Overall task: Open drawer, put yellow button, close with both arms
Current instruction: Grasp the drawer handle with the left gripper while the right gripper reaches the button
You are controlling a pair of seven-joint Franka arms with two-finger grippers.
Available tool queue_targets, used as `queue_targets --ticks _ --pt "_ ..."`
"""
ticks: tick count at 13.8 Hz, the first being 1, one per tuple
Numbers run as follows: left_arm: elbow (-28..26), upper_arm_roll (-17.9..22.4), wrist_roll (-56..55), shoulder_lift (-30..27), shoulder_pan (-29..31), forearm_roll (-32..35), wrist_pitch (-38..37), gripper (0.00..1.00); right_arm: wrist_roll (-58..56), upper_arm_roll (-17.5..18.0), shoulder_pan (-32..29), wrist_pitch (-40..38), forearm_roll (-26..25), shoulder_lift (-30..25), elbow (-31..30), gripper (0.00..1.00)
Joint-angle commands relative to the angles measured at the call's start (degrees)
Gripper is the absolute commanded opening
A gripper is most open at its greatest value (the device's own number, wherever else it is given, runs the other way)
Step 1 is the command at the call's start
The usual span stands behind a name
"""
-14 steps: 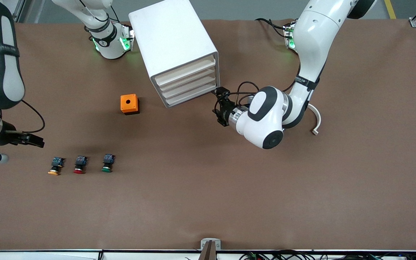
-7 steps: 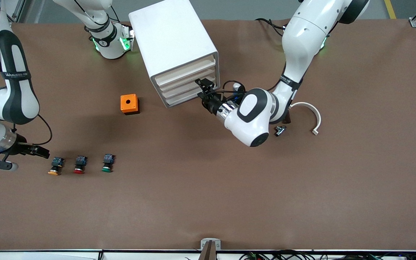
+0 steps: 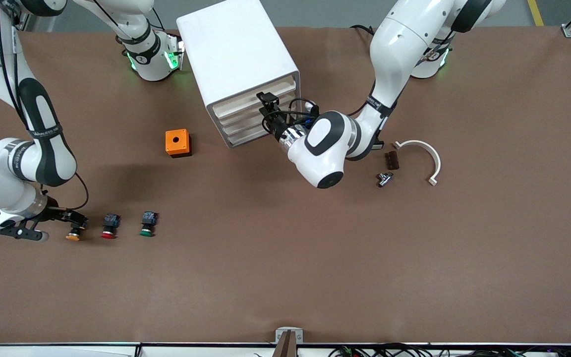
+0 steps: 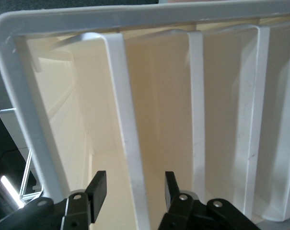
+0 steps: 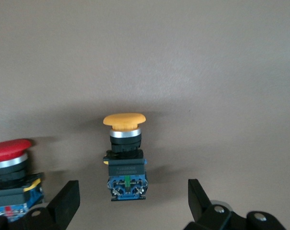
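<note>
The white cabinet (image 3: 236, 49) stands near the arms' bases, all drawers shut. My left gripper (image 3: 266, 104) is at the front of the top drawer (image 3: 246, 99). In the left wrist view this gripper (image 4: 134, 188) is open, and its jaws straddle a white front lip (image 4: 123, 124) of a drawer without touching it. The yellow button (image 3: 72, 237) lies on the table toward the right arm's end, partly hidden under my right gripper (image 3: 77, 221). In the right wrist view the right gripper (image 5: 133, 201) is open, its fingers on either side of the yellow button's (image 5: 124, 153) bluish rear block, apart from it.
A red-capped button (image 3: 109, 227) and a green-capped button (image 3: 147, 224) lie beside the yellow one. An orange box (image 3: 177, 143) sits beside the cabinet. A white curved piece (image 3: 427, 154), a brown block (image 3: 391, 160) and a small metal part (image 3: 384, 178) lie toward the left arm's end.
My right gripper has come down and across to the yellow button. My left gripper has moved along the cabinet's front to the top drawer.
</note>
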Motion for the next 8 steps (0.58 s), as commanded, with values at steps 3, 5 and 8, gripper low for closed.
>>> queue_targets --ticks 3,5,8 --pt "1.0 0.0 -0.5 1.1 -0.4 -1.3 -1.0 0.21 0.2 1.0 -1.0 2.5 0.4 2.6 0.6 1.00" --pt "1.0 0.0 -0.5 1.2 -0.4 -1.3 -1.0 0.05 0.2 1.0 -1.0 3.5 0.4 3.3 0.8 1.00" --pt "1.0 0.1 -0.4 1.2 0.0 -1.2 -1.0 0.00 -0.6 1.0 -1.0 3.2 0.4 3.2 0.9 0.69"
